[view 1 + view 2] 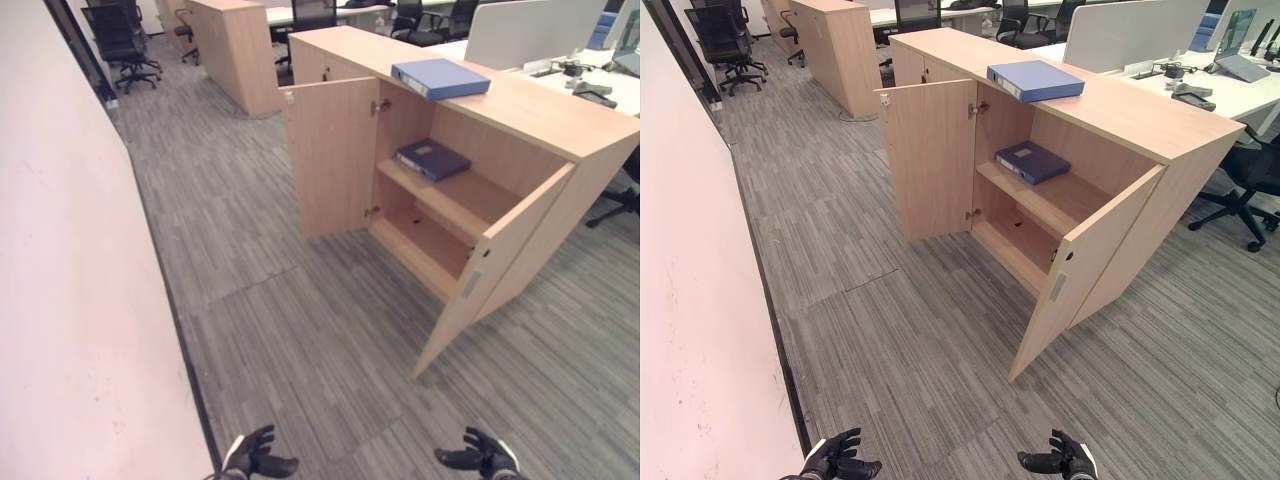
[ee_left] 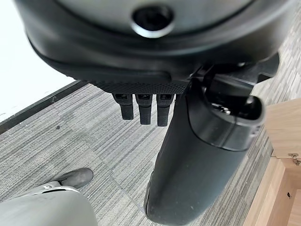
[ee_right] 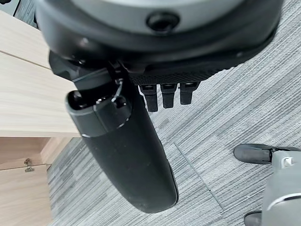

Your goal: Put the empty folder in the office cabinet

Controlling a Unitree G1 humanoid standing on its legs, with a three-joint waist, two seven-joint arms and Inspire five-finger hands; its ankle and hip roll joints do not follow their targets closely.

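Our left hand [image 1: 250,456] and right hand [image 1: 483,455] hang relaxed, holding nothing; the light-blue flat folder [image 1: 440,78] lies atop the open wooden cabinet [image 1: 520,115], ahead, nearer our right.

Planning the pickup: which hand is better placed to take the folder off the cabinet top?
Right, probably. The light blue folder lies on the cabinet ahead and rightward, nearer the right hand than the left hand; both hold nothing.

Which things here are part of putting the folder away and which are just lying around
For the job: light blue folder on top of the cabinet, both cabinet doors open.
Just about: dark blue folder on the upper shelf, office chairs, desks, white wall.
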